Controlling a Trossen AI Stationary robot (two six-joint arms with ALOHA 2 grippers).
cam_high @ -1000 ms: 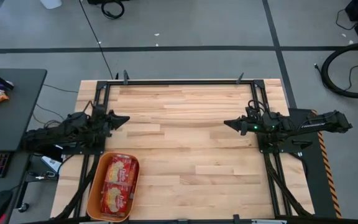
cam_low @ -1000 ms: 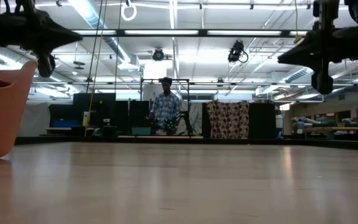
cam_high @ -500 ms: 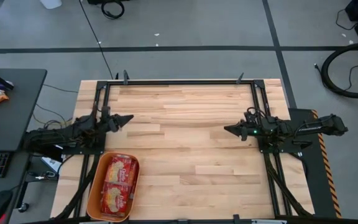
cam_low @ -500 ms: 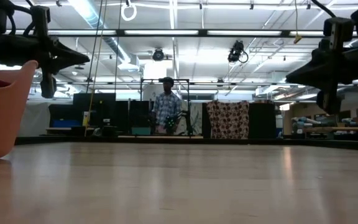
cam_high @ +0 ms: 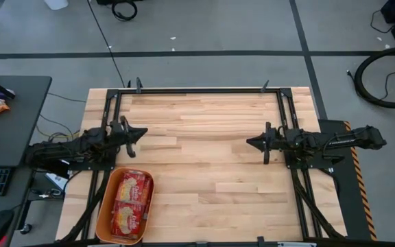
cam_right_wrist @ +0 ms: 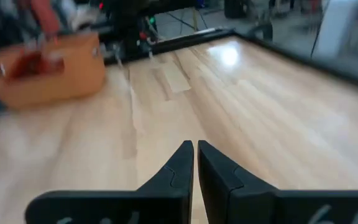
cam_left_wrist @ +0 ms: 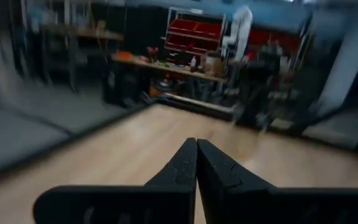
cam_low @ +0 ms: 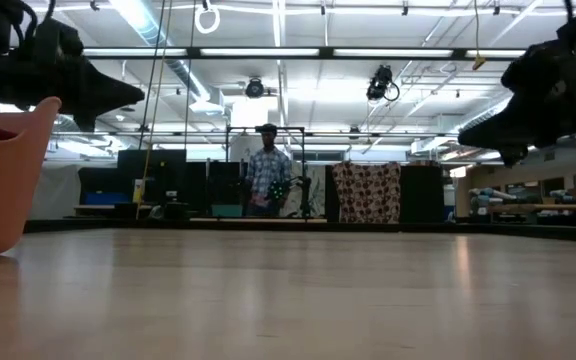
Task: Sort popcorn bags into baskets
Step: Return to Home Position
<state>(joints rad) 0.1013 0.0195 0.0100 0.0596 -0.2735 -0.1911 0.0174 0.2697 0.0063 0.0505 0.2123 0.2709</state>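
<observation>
High view showed us both dark arms stretched level over the pale wooden plank table (cam_high: 204, 171), one at each side, well apart and pointing toward each other. We saw the left gripper (cam_high: 143, 130) above the table's left part, just beyond the far end of the shallow rectangular orange plastic bin (cam_high: 101, 214), which sat at the near left corner. Inside the bin lay the flat red popcorn bags with cream-yellow ovals (cam_high: 134, 187); two faces showed, one after the other along its length, and we could not tell whether more lay beneath. The right gripper (cam_high: 248, 142) hung over the table's right part, with bare wood under it. From the left wrist view we found the left gripper (cam_left_wrist: 196, 144) with its fingers pressed together and nothing between them, and the right wrist view gave the same for the right gripper (cam_right_wrist: 195, 145), with the orange bin (cam_right_wrist: 48, 65) blurred far across the table. At table height the bin's curved wall (cam_low: 3, 180) stood at the left edge, and a person in a checked shirt (cam_low: 268, 175) stood far off in the room.
</observation>
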